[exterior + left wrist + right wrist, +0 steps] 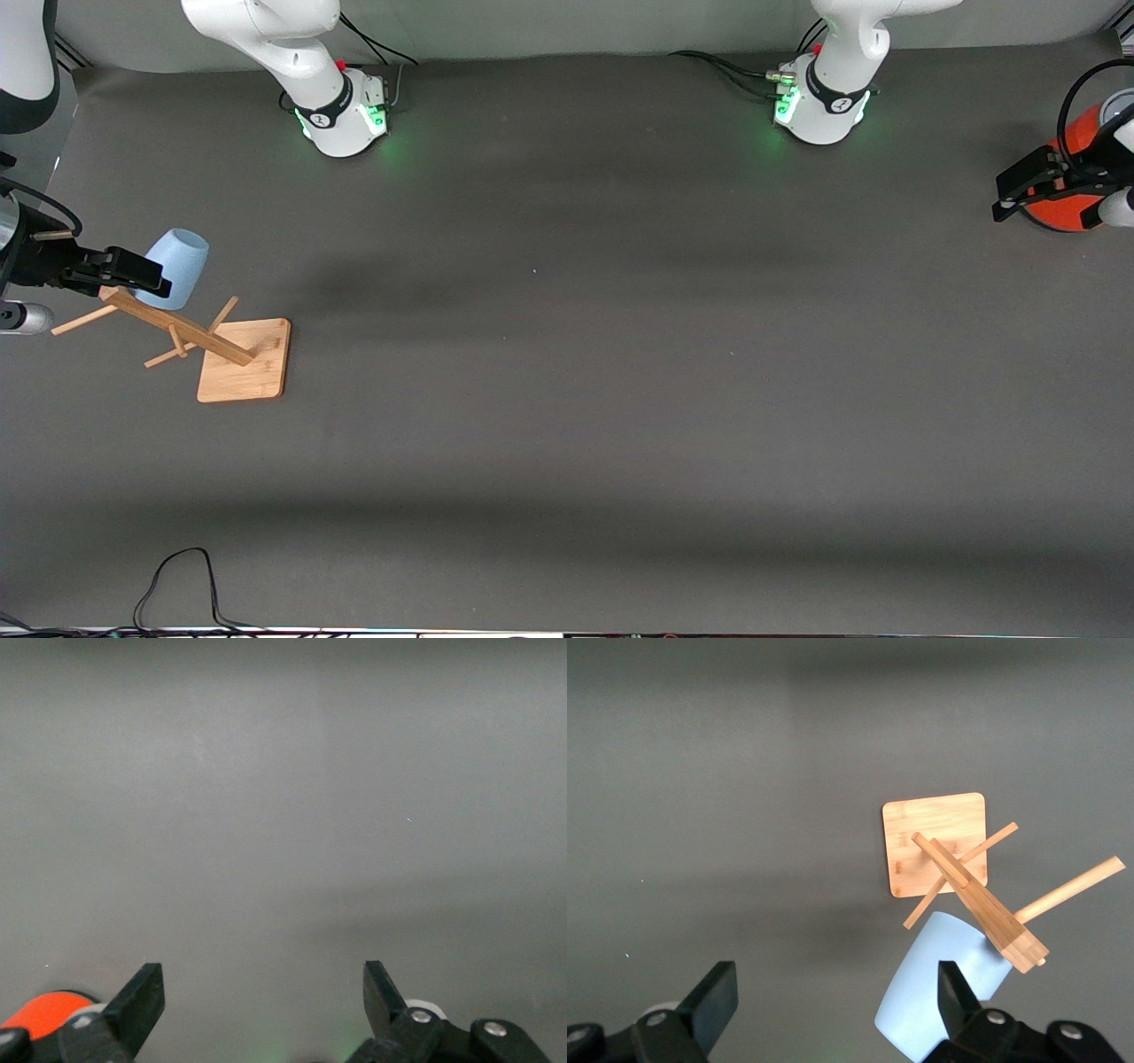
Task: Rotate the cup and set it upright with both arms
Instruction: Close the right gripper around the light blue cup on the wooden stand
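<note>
The wooden rack is stood near the right arm's end of the surface. The cup is hung on its peg. The right pincer, spread apart, is held beside the cup. The pegs should be missed when closing. Much open room is seen toward the left pincer, spread apart by the orange cylinder.

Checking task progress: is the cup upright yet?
No. The cup hangs tilted on a peg of the wooden rack, not yet standing on the table.
</note>
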